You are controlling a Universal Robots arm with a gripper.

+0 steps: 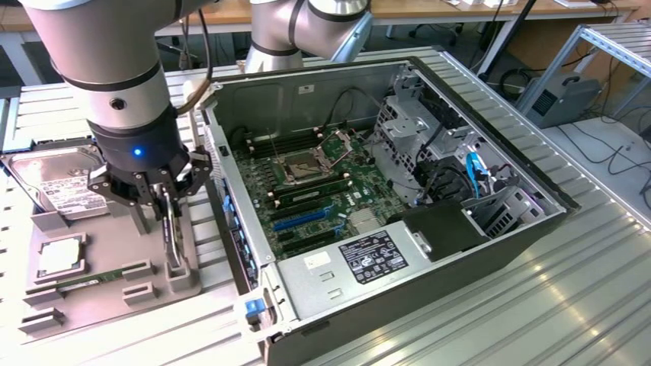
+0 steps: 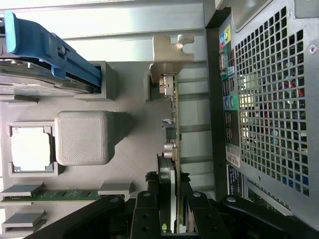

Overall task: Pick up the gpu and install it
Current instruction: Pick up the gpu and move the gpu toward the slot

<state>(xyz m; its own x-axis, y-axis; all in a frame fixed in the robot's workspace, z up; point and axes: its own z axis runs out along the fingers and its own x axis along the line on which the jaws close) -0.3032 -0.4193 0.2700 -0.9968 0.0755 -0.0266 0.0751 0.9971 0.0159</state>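
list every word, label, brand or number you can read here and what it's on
No text here reads for certain.
White label on the silver hard drive: print too small to read.
Black sticker on the grey power supply box: white print too blurred to read.
Small white sticker on the grey inner case wall: unreadable.
White rear stickers on the black case back: blurred, unreadable.
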